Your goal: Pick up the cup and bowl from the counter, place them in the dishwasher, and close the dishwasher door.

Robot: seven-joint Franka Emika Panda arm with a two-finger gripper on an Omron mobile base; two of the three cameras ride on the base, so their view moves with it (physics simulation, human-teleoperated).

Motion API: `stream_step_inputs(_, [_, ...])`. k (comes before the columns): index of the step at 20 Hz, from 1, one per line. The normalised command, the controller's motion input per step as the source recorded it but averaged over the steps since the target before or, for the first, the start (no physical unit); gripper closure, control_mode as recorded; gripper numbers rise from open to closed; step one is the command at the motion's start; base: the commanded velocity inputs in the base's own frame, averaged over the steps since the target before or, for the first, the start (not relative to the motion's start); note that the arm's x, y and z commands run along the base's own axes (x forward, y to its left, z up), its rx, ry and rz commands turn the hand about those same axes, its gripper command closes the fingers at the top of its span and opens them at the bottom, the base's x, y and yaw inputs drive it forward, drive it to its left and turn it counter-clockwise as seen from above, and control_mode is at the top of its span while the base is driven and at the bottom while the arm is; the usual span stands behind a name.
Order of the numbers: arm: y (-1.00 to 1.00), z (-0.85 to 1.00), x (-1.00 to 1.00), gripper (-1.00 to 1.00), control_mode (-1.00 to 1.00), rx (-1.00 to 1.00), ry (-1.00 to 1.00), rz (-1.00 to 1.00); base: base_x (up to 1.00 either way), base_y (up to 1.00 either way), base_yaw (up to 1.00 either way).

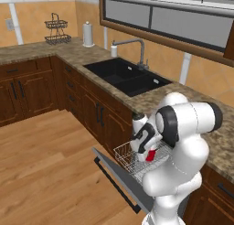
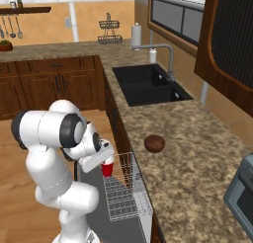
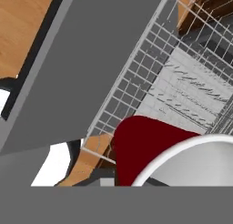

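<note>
The fingers [image 2: 105, 164] are closed on the red cup [image 2: 107, 169], held over the white wire rack [image 2: 123, 197] of the open dishwasher. The hand view alone shows the cup's white rim and inside [image 3: 200, 164] against the lowered grey dishwasher door [image 3: 86, 68]. The right base view alone shows the brown bowl [image 2: 154, 143] on the granite tabletop [image 2: 197, 158], well apart from the cup. The left base view shows the door's black bar handle [image 1: 116, 185].
</note>
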Motion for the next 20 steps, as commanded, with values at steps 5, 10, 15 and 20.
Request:
stream_step_inputs(5, [0.00, -0.26, 0.32, 1.00, -1.00, -0.07, 0.11, 0.17, 0.00, 0.00, 0.00])
stream_step_inputs(10, [-0.03, -0.33, 0.39, 1.00, -1.00, -0.04, 0.10, 0.14, 0.00, 0.00, 0.00])
stream_step_inputs(15, [-0.12, -0.42, 0.45, 1.00, -1.00, -0.02, 0.02, 0.13, 0.00, 0.00, 0.00])
stream_step_inputs(20, [0.00, -0.57, 0.46, 1.00, -1.00, -0.06, 0.07, 0.13, 0.00, 0.00, 0.00])
